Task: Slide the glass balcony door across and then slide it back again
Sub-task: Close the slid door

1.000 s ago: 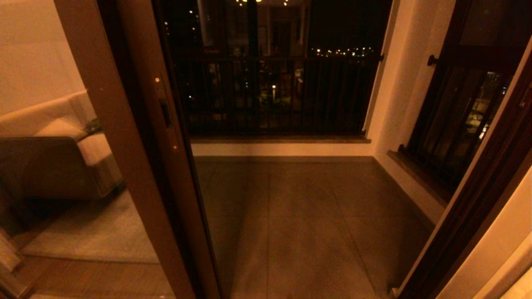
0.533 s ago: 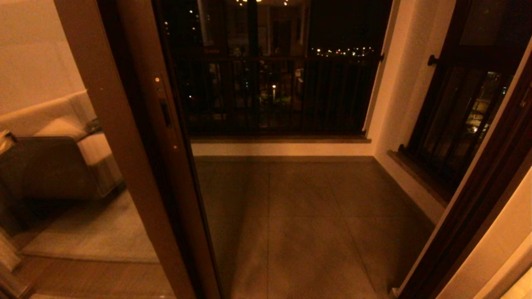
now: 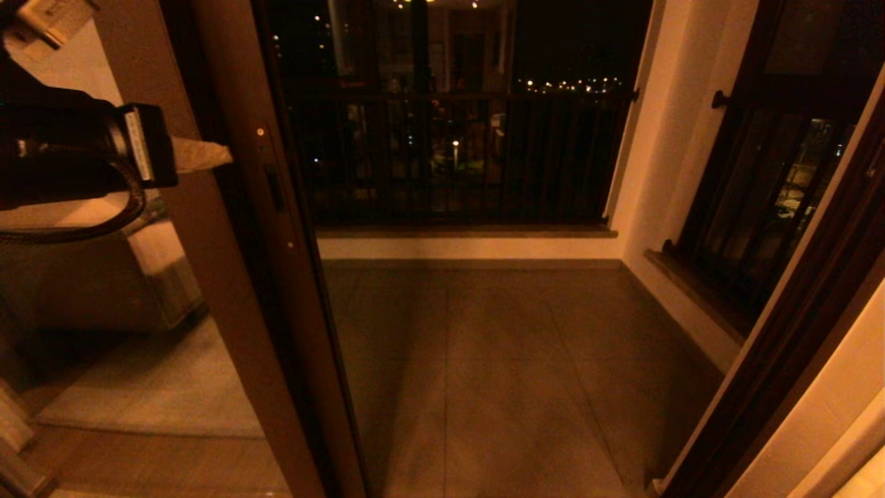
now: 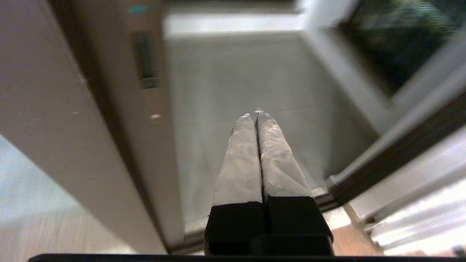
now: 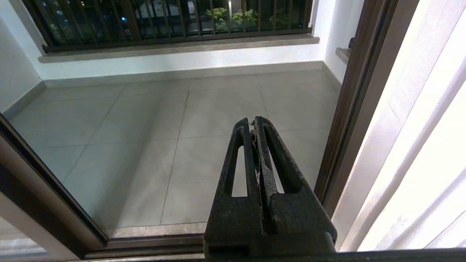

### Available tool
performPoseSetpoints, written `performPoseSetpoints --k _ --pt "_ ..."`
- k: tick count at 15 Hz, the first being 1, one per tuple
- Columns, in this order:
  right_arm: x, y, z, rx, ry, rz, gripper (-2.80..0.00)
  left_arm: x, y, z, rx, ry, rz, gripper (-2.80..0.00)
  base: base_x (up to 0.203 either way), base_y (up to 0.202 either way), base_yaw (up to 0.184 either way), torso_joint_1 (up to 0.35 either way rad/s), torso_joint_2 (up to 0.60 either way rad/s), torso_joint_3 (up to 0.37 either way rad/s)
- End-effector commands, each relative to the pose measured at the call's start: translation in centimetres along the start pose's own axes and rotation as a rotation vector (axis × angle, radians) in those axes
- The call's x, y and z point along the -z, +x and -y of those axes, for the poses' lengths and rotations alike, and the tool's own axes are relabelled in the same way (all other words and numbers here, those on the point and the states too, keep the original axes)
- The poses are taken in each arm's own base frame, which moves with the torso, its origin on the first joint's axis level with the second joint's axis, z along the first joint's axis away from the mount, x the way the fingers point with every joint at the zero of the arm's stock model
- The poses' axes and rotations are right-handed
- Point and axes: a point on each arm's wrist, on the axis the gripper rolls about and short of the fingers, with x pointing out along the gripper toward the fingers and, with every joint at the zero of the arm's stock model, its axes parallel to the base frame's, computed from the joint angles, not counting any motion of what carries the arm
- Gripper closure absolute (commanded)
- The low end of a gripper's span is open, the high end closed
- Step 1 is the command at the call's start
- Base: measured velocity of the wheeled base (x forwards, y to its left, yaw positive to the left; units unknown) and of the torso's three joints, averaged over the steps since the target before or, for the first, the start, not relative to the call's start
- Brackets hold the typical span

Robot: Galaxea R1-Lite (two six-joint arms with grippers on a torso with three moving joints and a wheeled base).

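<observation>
The tall glass balcony door in its brown wooden frame (image 3: 207, 290) stands upright at the left of the opening, slid aside so that the tiled balcony floor lies open to its right. Its stile leans across the head view from upper left to lower centre. A slim dark recessed lock plate (image 3: 276, 188) sits on the stile's edge face, with a small pale screw above it and another below. Through the glass to the left a pale sofa and rug show.
</observation>
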Motion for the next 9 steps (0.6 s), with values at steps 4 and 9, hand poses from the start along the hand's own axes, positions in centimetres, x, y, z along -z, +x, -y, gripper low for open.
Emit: performPoseSetpoints --k 4,9 --pt "0.0 0.0 0.0 0.001 0.001 0.0 0.0 0.4 6.4 0.0 -0.148 -0.038 -0.08 0.0 0.0 0.0 0.0 0.0 0.0 0.0" --pt "0.0 0.0 0.0 0.001 0.001 0.001 0.0 0.1 10.0 0.1 -0.16 -0.031 -0.086 0.0 0.0 0.0 0.0 0.0 0.0 0.0"
